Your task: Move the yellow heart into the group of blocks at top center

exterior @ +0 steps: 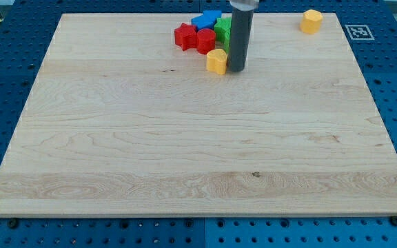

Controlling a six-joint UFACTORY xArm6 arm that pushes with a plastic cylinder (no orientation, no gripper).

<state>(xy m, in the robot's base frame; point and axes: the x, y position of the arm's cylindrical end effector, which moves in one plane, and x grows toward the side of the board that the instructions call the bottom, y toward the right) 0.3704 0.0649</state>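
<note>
The yellow heart (216, 61) lies at the top centre of the wooden board (185, 151), just below the group of blocks. The group holds a red star-like block (184, 35), a red block (205, 40), a blue block (206, 19) and a green block (222, 31). The heart touches the lower edge of the red block. My tip (236, 69) is right beside the heart, on its right side, touching or nearly touching it. The rod hides part of the green block.
A second yellow block (311, 21), hexagon-like, sits alone near the board's top right corner. A black-and-white marker (358, 31) lies off the board at the view's top right. Blue perforated table surrounds the board.
</note>
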